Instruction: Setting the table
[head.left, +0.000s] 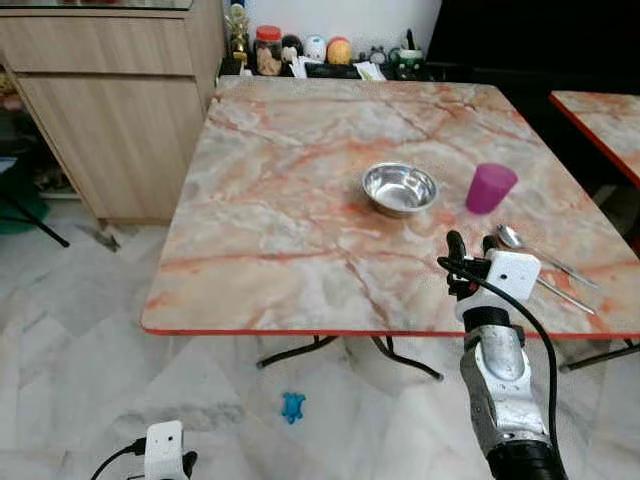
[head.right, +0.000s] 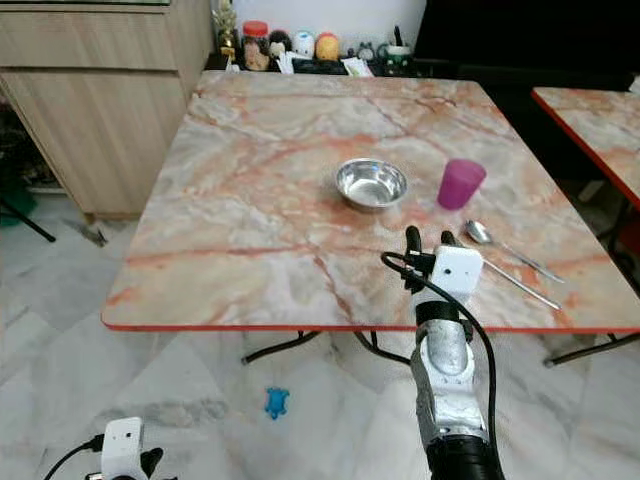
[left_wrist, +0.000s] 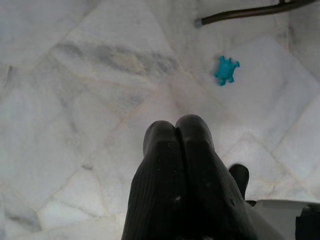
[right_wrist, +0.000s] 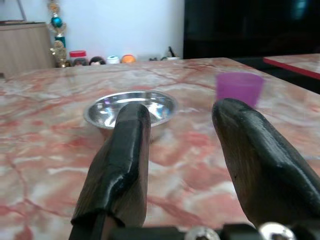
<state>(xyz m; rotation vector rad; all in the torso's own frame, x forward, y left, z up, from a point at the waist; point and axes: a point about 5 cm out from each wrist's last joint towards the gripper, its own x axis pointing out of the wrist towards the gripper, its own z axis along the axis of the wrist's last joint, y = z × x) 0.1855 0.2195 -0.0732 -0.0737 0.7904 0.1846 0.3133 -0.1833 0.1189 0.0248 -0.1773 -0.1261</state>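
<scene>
A steel bowl (head.left: 399, 187) sits right of centre on the marble table (head.left: 290, 200). A purple cup (head.left: 490, 188) stands just to its right. Two spoons (head.left: 545, 262) lie near the table's right front edge. My right gripper (head.left: 472, 250) hovers open over the front of the table, short of the bowl and left of the spoons, nothing between its fingers. In the right wrist view the bowl (right_wrist: 131, 110) and cup (right_wrist: 239, 88) lie ahead of the spread fingers (right_wrist: 125, 155). My left gripper (left_wrist: 179, 135) hangs low over the floor, shut and empty.
A wooden cabinet (head.left: 120, 100) stands at the back left. Jars and small figures (head.left: 300, 50) line the far edge behind the table. A second table (head.left: 605, 120) is on the right. A small blue toy (head.left: 292, 406) lies on the marble floor by the table legs (head.left: 350, 355).
</scene>
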